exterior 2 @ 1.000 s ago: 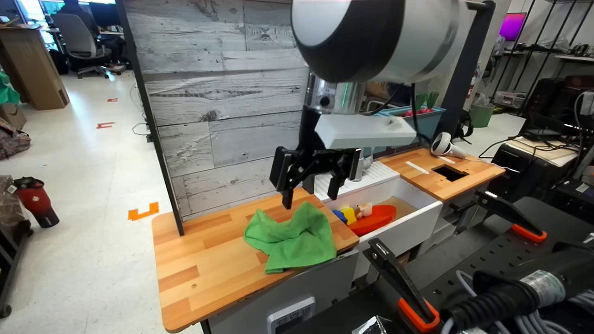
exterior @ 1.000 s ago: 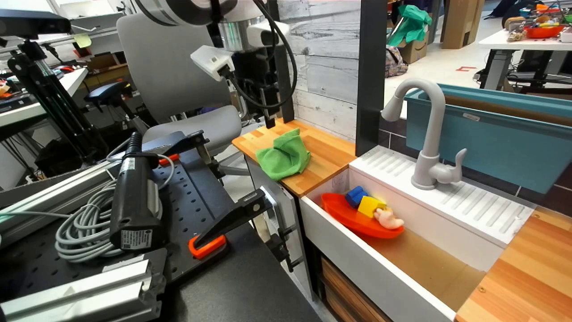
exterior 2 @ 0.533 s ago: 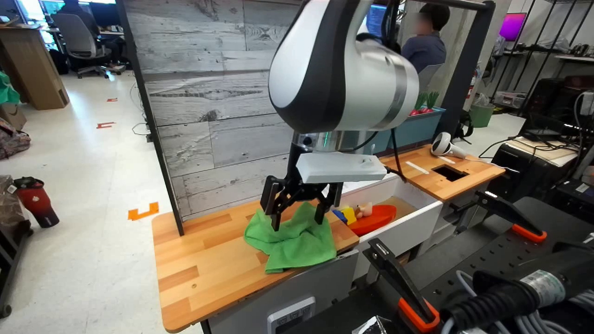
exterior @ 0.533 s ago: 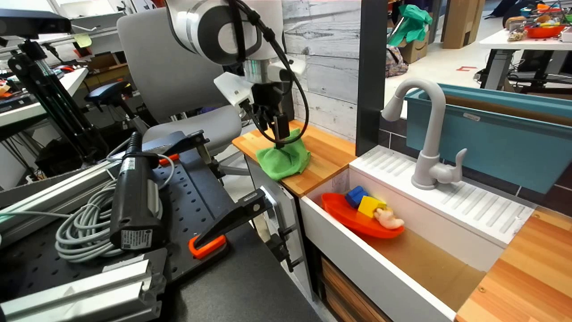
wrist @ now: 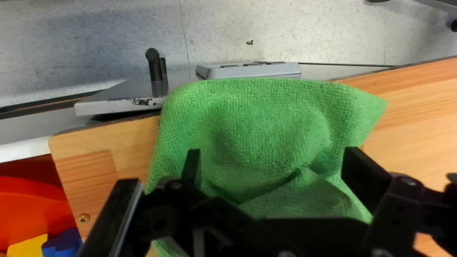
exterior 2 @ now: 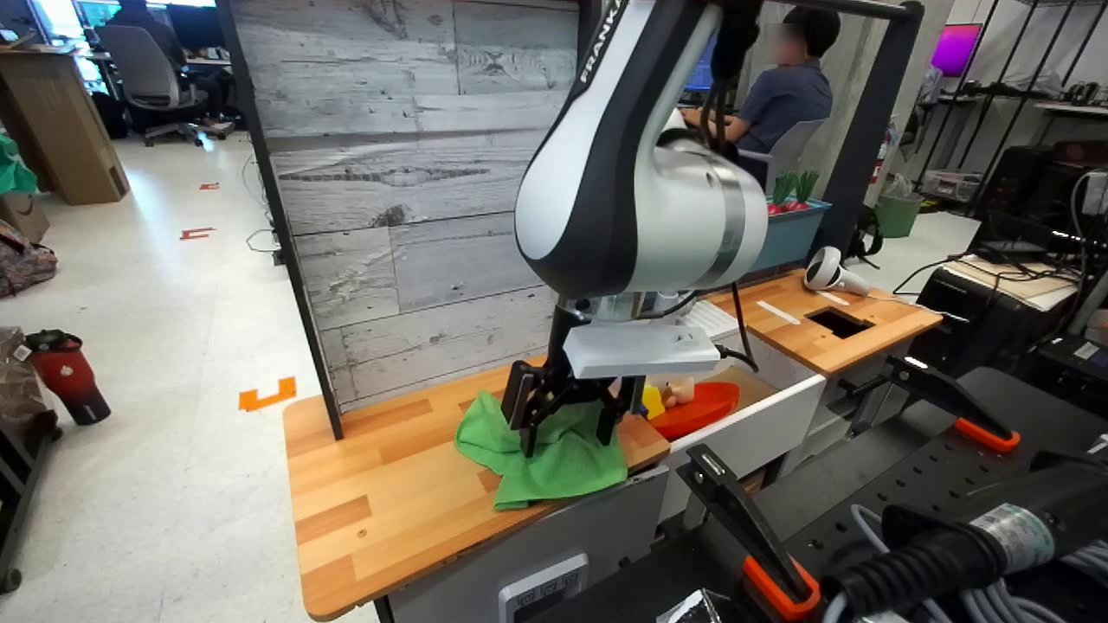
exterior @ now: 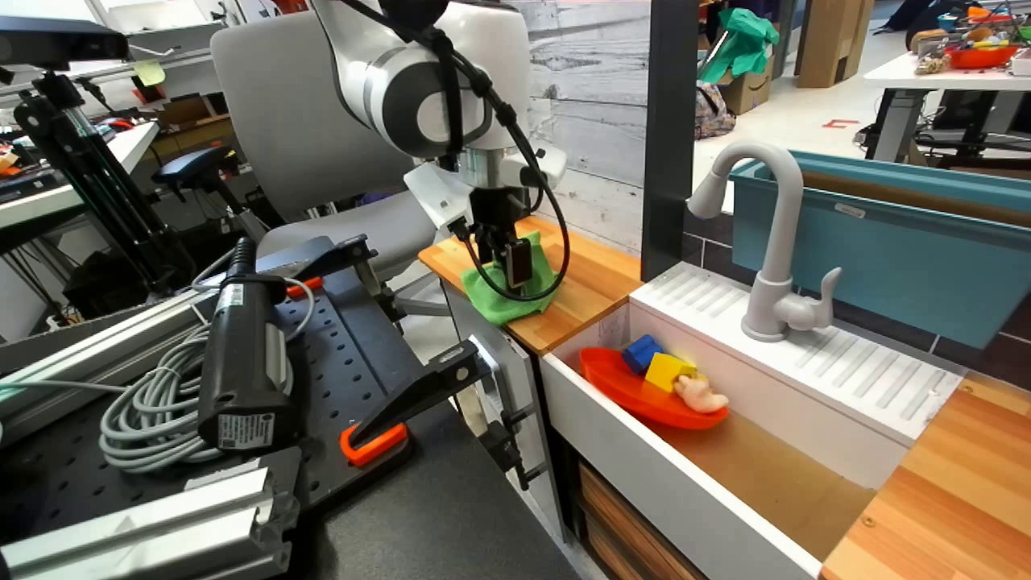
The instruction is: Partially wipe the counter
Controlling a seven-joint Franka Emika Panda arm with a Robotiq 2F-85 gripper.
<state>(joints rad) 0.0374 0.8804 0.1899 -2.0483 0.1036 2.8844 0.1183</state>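
We see the black two-fingered gripper (exterior 2: 566,445) pointing down over a rumpled green cloth (wrist: 250,121), its jaws spread wide. In the wrist view its fingers (wrist: 360,175) stand well apart with folds of fabric between them; we cannot tell whether the tips touch it. The cloth rests on the light honey-coloured butcher-block wooden counter (exterior 2: 389,484), on the section below the gripper, adjoining one end of the white rectangular sink basin (exterior: 644,467), and hides a stretch of the front edge. Bare wood shows to both sides of the cloth. Along this section's back edge we note a grey-white wood-plank panel (exterior 2: 407,190). The basin holds a red-orange oblong dish (exterior: 628,399), with a blue block (exterior: 642,354), a yellow block (exterior: 668,371) and a pale pink toy (exterior: 697,393) clustered at its rear side. On the ribbed white ledge (exterior: 874,370) behind stands a light grey gooseneck faucet (exterior: 780,242), with a teal planter (exterior: 902,274) farther back. Past the basin's opposite end, the counter continues.
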